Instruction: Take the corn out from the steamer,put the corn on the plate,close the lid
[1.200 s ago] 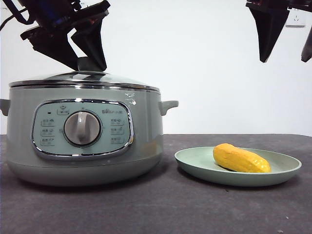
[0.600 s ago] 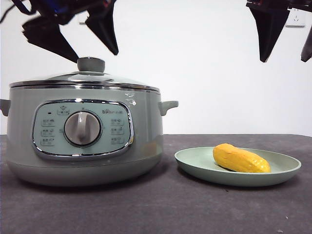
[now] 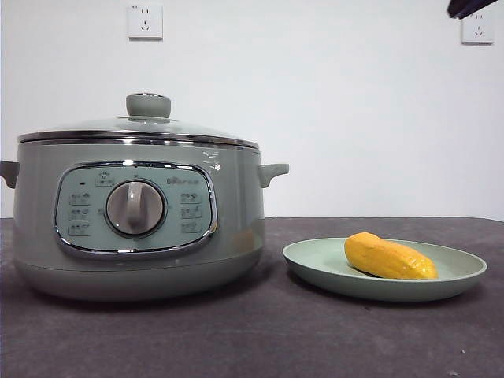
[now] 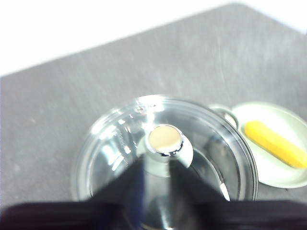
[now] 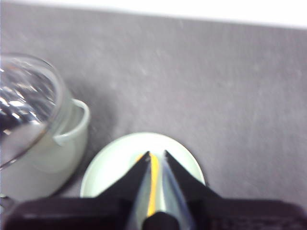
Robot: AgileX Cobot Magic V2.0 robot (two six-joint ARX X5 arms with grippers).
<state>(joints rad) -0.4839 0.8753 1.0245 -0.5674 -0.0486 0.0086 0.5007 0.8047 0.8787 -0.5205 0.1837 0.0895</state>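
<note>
Dark grey table (image 3: 260,339), white wall (image 3: 331,110), two wall sockets (image 3: 145,21).

Your dark grey table (image 3: 260,331) carries the steamer (image 3: 134,228), below the left jaws, and the plate (image 3: 315,264), below the right jaws.

One steamer (image 3: 134,220) stands on the one desk (image 3: 260,331), closed by one lid (image 3: 138,130) that carries one knob (image 3: 148,105), and its front panel shows one dial (image 3: 135,208) while two side handles can be counted, one of them at (image 3: 272,172). There is one plate (image 3: 315,264) with one corn (image 3: 388,257) on it, and the wall behind bears two sockets, at (image 3: 145,21) and (image 3: 477,27). Two claws appear across the wrist views, the left claw (image 4: 156,165) and the right claw (image 5: 156,157), each with two black jaws.
</note>
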